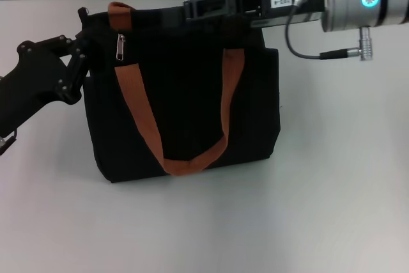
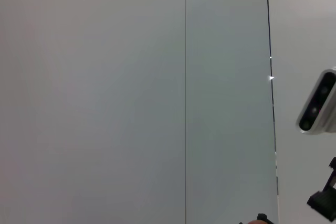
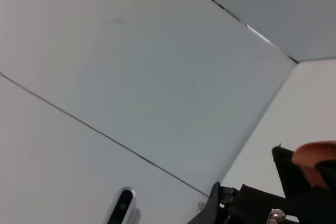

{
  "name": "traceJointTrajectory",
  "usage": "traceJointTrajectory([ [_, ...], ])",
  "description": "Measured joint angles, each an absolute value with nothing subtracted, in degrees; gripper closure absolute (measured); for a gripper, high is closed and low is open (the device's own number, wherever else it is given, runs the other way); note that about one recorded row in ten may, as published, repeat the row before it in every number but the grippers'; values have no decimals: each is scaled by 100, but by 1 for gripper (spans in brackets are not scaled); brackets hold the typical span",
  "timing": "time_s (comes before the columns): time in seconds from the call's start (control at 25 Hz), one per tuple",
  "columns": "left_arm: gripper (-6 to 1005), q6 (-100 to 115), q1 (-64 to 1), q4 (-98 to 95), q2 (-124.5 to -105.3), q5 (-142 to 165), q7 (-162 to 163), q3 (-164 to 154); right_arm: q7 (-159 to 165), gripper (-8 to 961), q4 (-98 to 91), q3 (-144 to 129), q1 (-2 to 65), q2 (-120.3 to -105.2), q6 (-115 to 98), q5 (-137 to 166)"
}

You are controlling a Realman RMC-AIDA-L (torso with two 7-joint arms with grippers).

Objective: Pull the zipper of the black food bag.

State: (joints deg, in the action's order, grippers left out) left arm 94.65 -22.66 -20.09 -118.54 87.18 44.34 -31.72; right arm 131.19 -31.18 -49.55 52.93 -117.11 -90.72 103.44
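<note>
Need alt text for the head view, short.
A black food bag with orange-brown strap handles stands upright on a white table, its silver zipper hanging near the top left corner. The left gripper is at the bag's left edge, and the right gripper reaches across the top rim.

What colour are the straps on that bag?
Orange-brown straps on the black bag, clearest in the head view.
</note>
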Motion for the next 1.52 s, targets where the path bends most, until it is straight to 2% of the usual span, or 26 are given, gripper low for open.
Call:
traceJointTrajectory([
  [0.04, 977, 9460, -2267, -1996, -11855, 8718, 4429, -3173, 13187, 470, -3108, -5011, 5324, -11721, -9018, 10345],
  [0.28, 977, 9464, -2292, -1914, -11857, 8718, 4402, -3172, 13542, 562, -2906, -5252, 5532, -11752, -8608, 10344],
  [0.8, 976, 9439, -2328, -1850, -11857, 8716, 4378, -3165, 13815, 559, -2671, -5697, 5871, -11879, -8019, 10344],
  [1.52, 975, 9405, -2337, -1854, -11854, 8709, 4378, -3164, 13887, 558, -2485, -5888, 6099, -11926, -7698, 10344],
])
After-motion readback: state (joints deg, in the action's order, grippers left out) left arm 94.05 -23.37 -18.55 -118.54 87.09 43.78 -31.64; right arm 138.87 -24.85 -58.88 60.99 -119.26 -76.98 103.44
